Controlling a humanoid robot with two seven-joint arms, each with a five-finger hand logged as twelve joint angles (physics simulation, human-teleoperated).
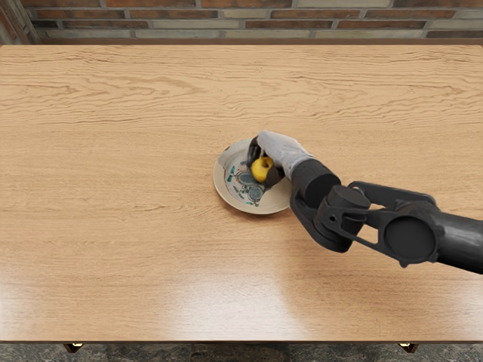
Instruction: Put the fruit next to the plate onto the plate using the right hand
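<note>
Pale wood with a strong grain makes up the table [113, 249], whose near edge runs along the bottom of the head view. Closest on the right, the dark right arm [400, 234] enters from the picture's right edge and bends toward the middle. Just beyond its wrist lies a round cream plate [223, 181] with a grey-green pattern (partly covered by the hand). The right hand [278, 153] reaches over the plate's far right rim, its fingers curled around a yellow fruit [261, 169]. The fruit is over the plate's inner face; it seems to rest there, though the fingers hide the contact. Farther back, the tabletop ends at a brick wall [226, 19].
</note>
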